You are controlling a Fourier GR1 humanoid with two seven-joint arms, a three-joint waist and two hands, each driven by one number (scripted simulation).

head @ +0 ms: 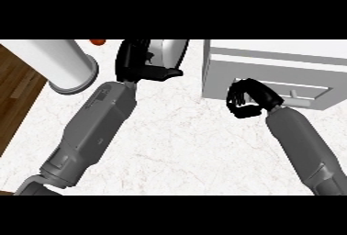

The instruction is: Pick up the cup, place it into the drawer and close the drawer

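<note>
The cup (169, 49), shiny silver-white, lies at the far middle of the counter, cut off by the view's upper edge. My left hand (137, 62) is open at its left side, with the thumb passing under its near end. The white drawer unit (271, 59) stands at the right, its front panel (308, 85) facing me with a small handle (297, 95). My right hand (249, 98) is at the left part of that panel with its fingers curled. I see nothing held in it. Whether the drawer is pulled out is unclear.
A tall white cylinder (64, 64) stands at the far left next to my left forearm. A small orange thing (98, 42) shows behind it. The marble counter (196, 147) ends at the left, with brown wood floor (17, 87) beyond.
</note>
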